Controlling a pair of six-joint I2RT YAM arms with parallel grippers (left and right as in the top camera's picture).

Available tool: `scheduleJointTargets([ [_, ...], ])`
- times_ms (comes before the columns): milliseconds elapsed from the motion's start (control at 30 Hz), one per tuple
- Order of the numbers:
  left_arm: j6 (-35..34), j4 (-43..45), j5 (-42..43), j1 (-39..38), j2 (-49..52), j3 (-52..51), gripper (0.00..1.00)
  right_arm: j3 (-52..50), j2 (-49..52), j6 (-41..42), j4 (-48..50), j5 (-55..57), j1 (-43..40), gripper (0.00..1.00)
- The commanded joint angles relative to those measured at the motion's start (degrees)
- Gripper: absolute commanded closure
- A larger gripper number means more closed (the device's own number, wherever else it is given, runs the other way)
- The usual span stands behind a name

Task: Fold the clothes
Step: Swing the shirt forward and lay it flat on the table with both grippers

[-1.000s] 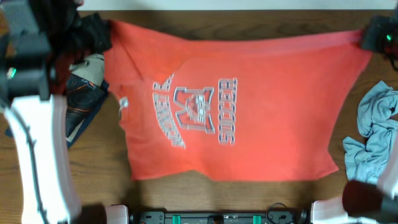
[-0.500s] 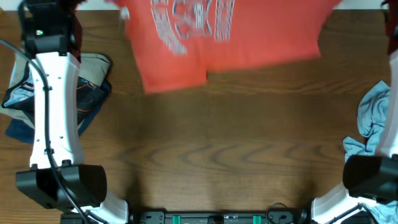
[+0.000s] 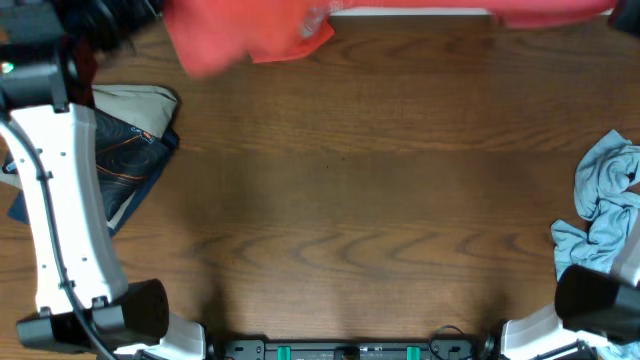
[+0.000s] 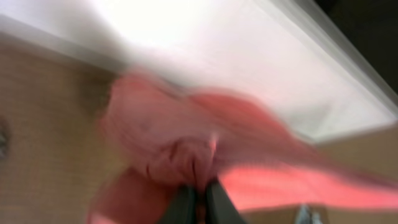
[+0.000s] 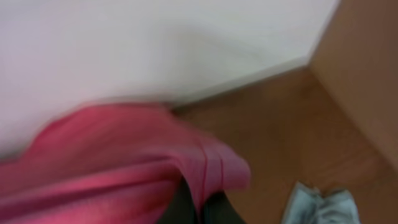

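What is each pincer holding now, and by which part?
The coral-red T-shirt: left pincer grips bunched fabric at one end, right pincer the opposite end.

Soft, even light falls on the wooden bench [image 3: 340,200] in the overhead view, where the grain is sharp and faint shadows lie near the lower edge. Along the top, the coral-red T-shirt [image 3: 250,30] smears into motion blur. Both wrist views are heavily blurred throughout. A white surface [image 4: 205,56] glares, washed out, in the left wrist view.
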Motion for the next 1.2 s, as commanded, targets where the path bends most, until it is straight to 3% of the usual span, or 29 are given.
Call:
scheduleJointTargets([
  [0,9.0,-9.2,-0.2,1.0,0.6,-2.4,0.94,-1.0,3.7,-2.3,-6.3,6.1,-1.2,0.99],
  [233,16.1,-26.9,-0.2,1.0,0.7,-13.1,0.94,-3.6,10.9,-2.4,-27.9,6.1,-1.2,0.99],
  [367,20.2,-31.2,-0.2,1.0,0.7,-23.6,0.94,-10.1,13.1,-2.3,-32.5,6.1,-1.2,0.99],
  [500,23.5,-31.8,-1.1,1.0,0.7,-35.5,0.94,-19.7,13.0,-1.2,-31.0,6.1,-1.7,0.99],
  [733,23.5,-27.0,-7.0,1.1,0.6,-53.3,0.94,-37.4,13.0,0.4,-25.1,3.7,-1.9,0.99],
  [1167,23.0,-25.6,-7.8,1.1,-7.4,-59.1,0.94,-52.0,4.5,3.3,-18.1,3.3,-2.5,0.99],
])
